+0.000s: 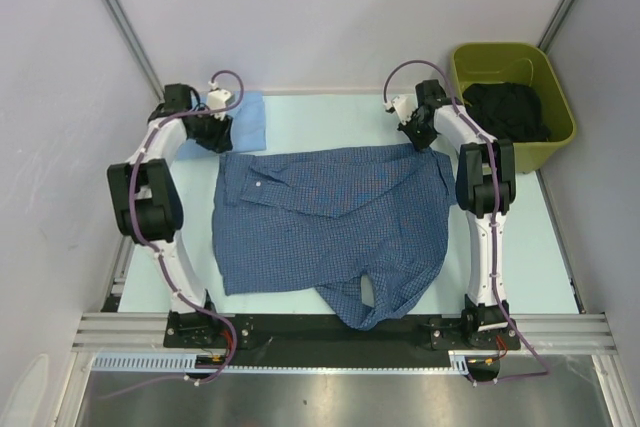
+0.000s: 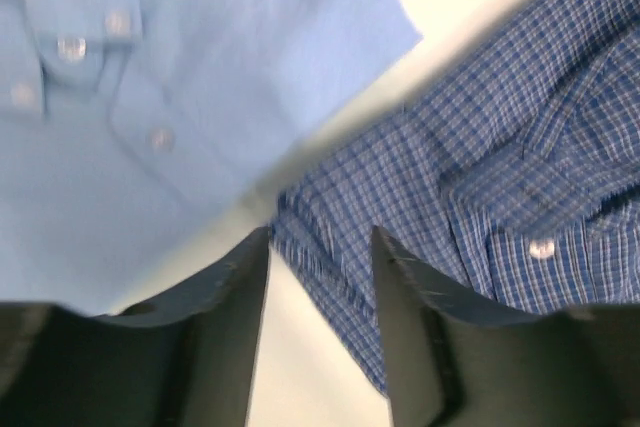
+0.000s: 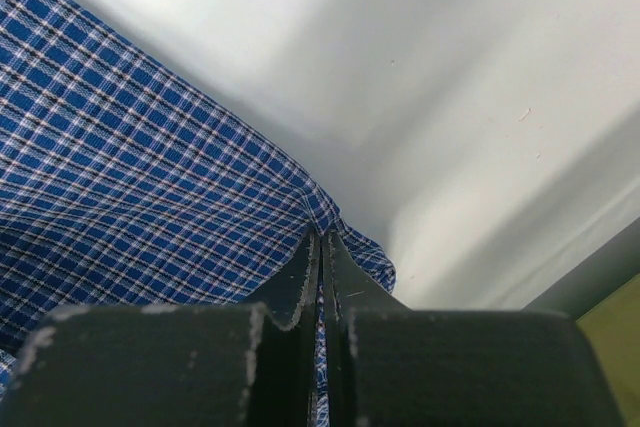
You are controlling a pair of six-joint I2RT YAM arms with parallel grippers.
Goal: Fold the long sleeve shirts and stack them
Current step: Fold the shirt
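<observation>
The medium blue checked shirt (image 1: pixel 330 227) lies spread across the table's middle, its lower part bunched toward the near edge. The plain pale blue shirt (image 1: pixel 242 119) lies folded at the back left. My left gripper (image 1: pixel 213 134) is open over the checked shirt's back left corner (image 2: pixel 330 247), with the corner edge between its fingers (image 2: pixel 235 297) and the pale shirt (image 2: pixel 150 97) just beyond. My right gripper (image 1: pixel 420 139) is shut on the checked shirt's back right corner (image 3: pixel 150 197), cloth pinched between the fingers (image 3: pixel 345 277).
An olive green bin (image 1: pixel 512 102) holding dark cloth stands at the back right, close to the right arm. Walls enclose the table on three sides. A metal rail (image 1: pixel 340 332) runs along the near edge.
</observation>
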